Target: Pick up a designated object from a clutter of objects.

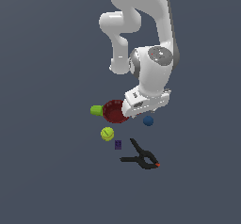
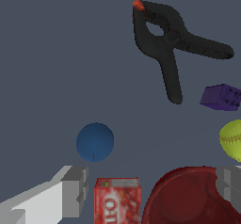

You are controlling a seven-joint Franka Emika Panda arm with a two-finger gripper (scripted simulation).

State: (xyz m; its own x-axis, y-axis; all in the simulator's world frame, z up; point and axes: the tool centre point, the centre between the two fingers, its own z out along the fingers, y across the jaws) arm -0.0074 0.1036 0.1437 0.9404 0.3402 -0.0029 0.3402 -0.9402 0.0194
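No grasp yet. Dark blue ball (image 1: 148, 121) resting free on the dark floor, just beside the dark red bowl (image 1: 114, 112), on the side facing the exterior view's right, touching nothing. Gripper (image 2: 150, 190) spread wide with nothing between the fingers (image 2: 75, 190); red box (image 2: 117, 200) and the bowl's rim showing in the gap instead. Ball off toward one finger rather than centred between the two, so alignment judged unfinished. Left to do, as a judgement: shifting over the ball, descending, closing, lifting. Crowding near the bowl likely the main hazard, with the red box sitting close to the ball and one finger over the bowl's rim.

Wrist view only: the fingers themselves and their open stance, the red box with its white lettering, the studded top of the purple cube (image 2: 221, 97), the seam on the tennis ball (image 2: 232, 140).

Exterior view only: the green cup-like thing (image 1: 96, 110) on the far side of the bowl from the ball, the white arm (image 1: 150, 72) bent over the bowl and hiding the red box and the fingers, and the whole layout, with tennis ball, cube and clamp strung out from the bowl toward the camera, clamp nearest the camera, well apart from the ball.
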